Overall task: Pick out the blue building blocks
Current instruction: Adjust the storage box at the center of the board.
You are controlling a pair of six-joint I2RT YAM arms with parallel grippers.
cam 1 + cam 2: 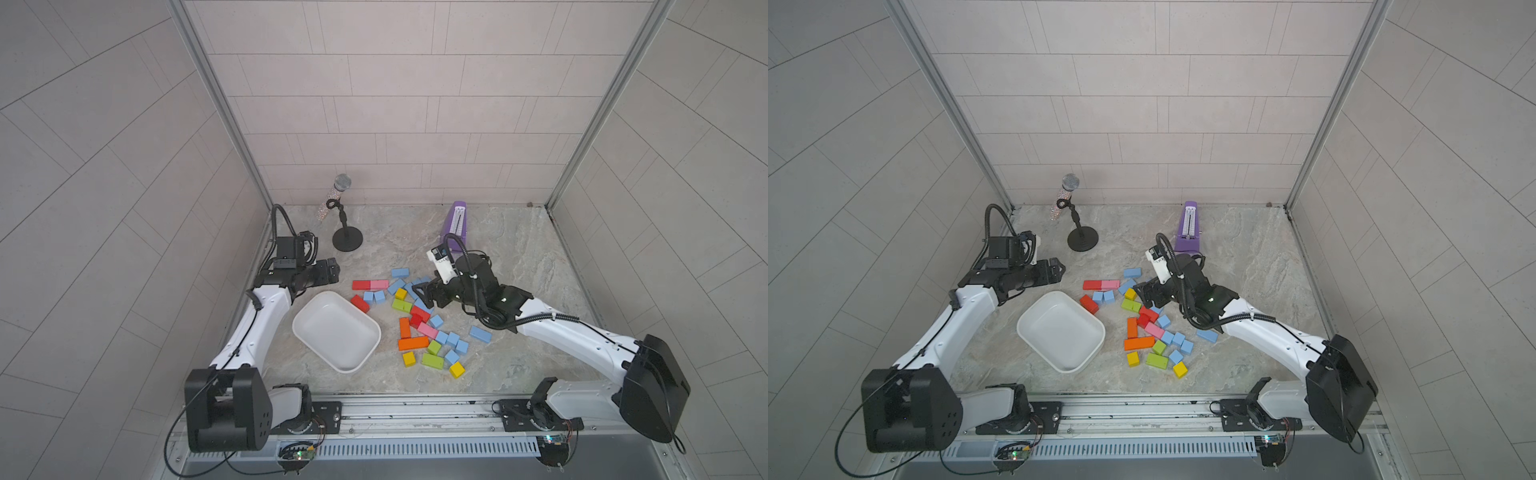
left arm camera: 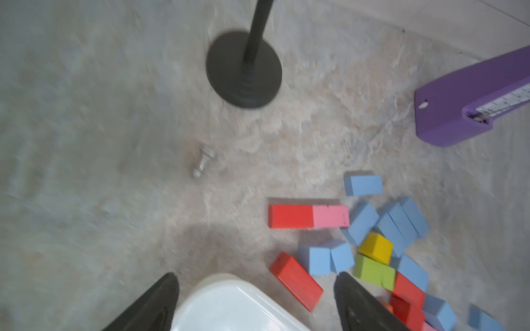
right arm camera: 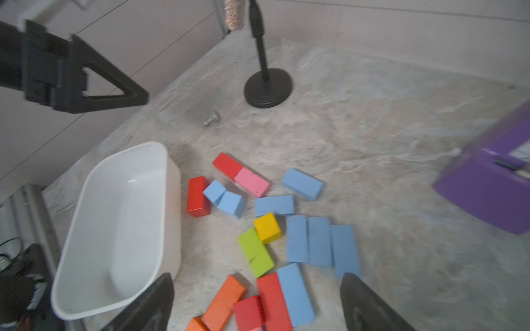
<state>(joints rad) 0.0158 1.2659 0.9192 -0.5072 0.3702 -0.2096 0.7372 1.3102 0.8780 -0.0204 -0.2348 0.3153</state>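
Several light blue building blocks (image 1: 400,272) (image 1: 1132,272) lie mixed with red, orange, yellow, green and pink blocks right of a white tub (image 1: 296,328) (image 1: 1019,328). My right gripper (image 1: 419,291) (image 1: 1142,291) hovers open over the far part of the pile. In the right wrist view it (image 3: 258,275) has nothing between its fingers, with three long blue bricks (image 3: 318,240) side by side just beyond. My left gripper (image 1: 331,270) (image 1: 1057,267) hangs open beyond the tub's far corner. In its wrist view it (image 2: 256,276) frames the tub rim (image 2: 229,282), and two blue cubes (image 2: 315,259) lie beyond.
A microphone on a black round stand (image 1: 347,241) stands at the back left. The purple metronome (image 1: 457,224) stands behind my right arm. A small silver metal piece (image 2: 203,162) (image 3: 211,119) lies between the stand and the tub. One blue brick (image 1: 480,333) lies apart at the right.
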